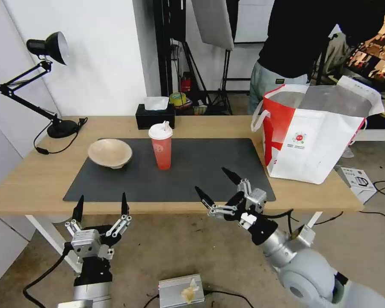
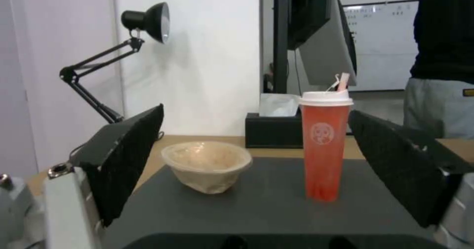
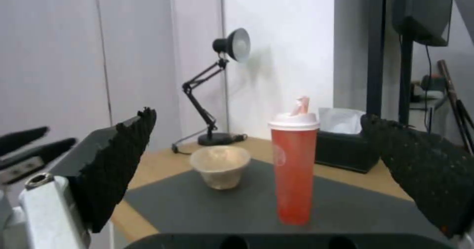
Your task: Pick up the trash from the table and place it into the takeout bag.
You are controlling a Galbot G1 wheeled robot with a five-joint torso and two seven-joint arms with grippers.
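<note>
— Lighting, item one: I log even, bright room light from above; soft shadows under the cup and bowl on the mat.

— Glare?

— Mild sheen on the bag lining. Head view bows at its edges; I note both wrist views soft, backgrounds blurred, near fingers out of focus.

Takeout bag interior hidden
</note>
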